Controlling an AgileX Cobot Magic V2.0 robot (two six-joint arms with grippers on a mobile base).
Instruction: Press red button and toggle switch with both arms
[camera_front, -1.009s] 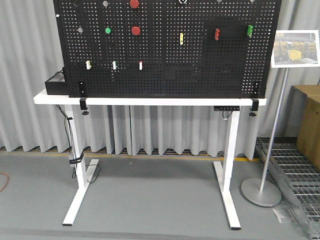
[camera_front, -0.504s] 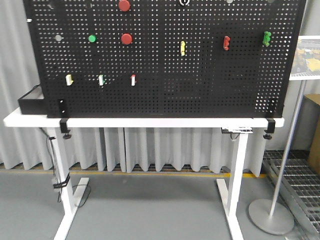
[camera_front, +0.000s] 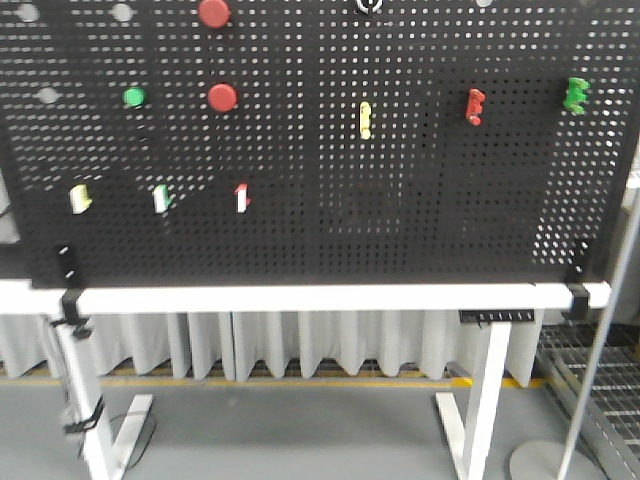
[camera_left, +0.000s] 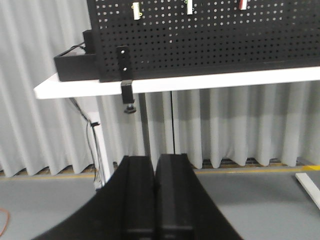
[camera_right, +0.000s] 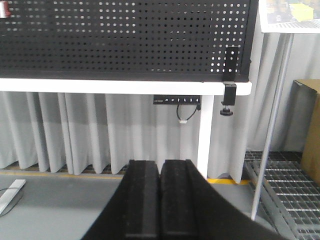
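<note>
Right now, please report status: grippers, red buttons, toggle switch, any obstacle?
Left gripper shut, empty. Right gripper shut, empty. Upper red button, lower red button, toggle switch on pegboard, none touched. No obstacle seen.

Pegboard is stood on the table top and held by a left clamp and a right clamp at its lower corners. In the pegboard's upper left, the upper large button is mounted above the lower large button, with a small button left of that. Toggle switch is set at top centre, the oblong piece below it. Two bracket pieces are mounted at the right. A row of three small pieces is placed at lower left.
</note>
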